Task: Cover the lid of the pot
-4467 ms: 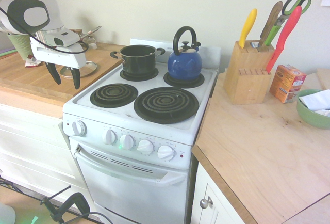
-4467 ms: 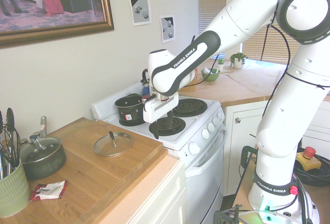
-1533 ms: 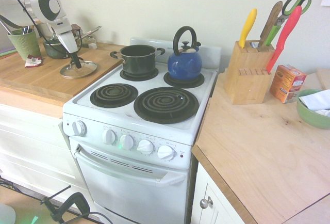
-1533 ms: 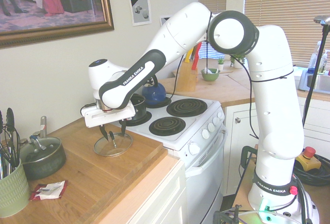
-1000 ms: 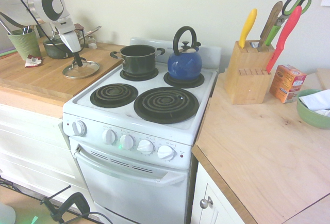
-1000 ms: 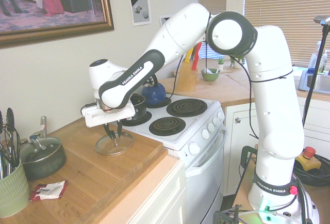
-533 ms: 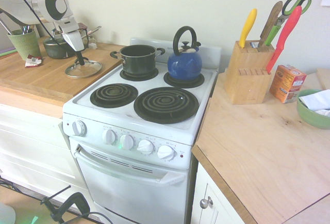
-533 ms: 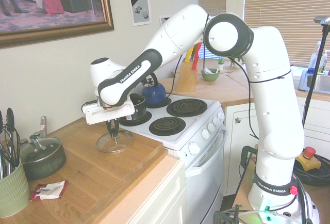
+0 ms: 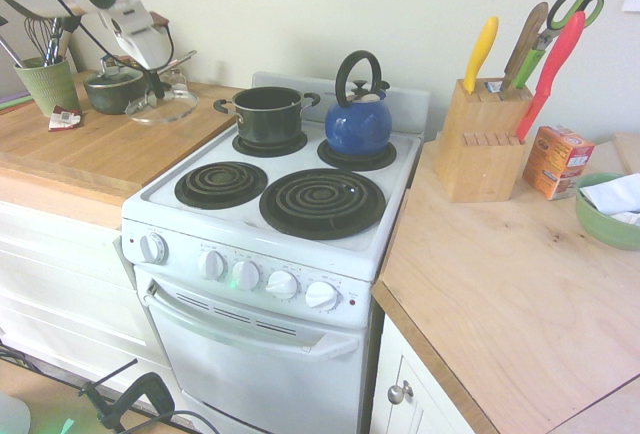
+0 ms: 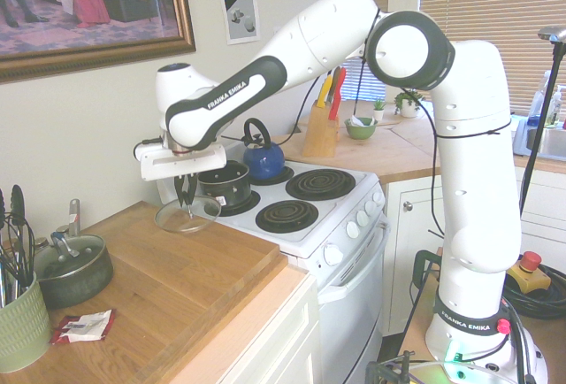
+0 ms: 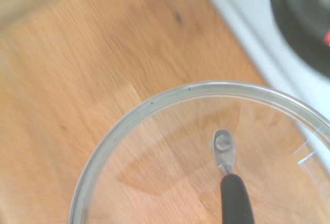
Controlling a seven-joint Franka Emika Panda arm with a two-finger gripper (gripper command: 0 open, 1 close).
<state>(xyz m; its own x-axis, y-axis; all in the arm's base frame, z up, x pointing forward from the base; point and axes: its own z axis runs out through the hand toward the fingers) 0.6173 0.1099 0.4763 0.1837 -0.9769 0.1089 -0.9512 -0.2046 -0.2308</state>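
The clear glass lid (image 10: 187, 214) with its silvery rim hangs in the air above the wooden counter (image 10: 177, 287), just left of the stove. My gripper (image 10: 187, 193) is shut on the lid's dark centre handle. In the first exterior view the lid (image 9: 165, 106) and gripper (image 9: 155, 85) show at the far left. The wrist view looks down through the lid (image 11: 154, 103) at the wood below, with the handle (image 11: 234, 198) rising from the bottom edge. The dark pot (image 9: 267, 114) stands open on the stove's back left burner, to the right of the lid, and shows again as the pot (image 10: 223, 180).
A blue kettle (image 9: 358, 120) sits on the back right burner beside the pot. A lidded dark saucepan (image 10: 71, 269) and a green utensil cup (image 10: 19, 326) stand further along the counter. The two front burners (image 9: 322, 202) are bare. A knife block (image 9: 478, 139) stands right of the stove.
The gripper closed on the lid's handle, then lifted the lid off the counter and carried it upward and toward the stove.
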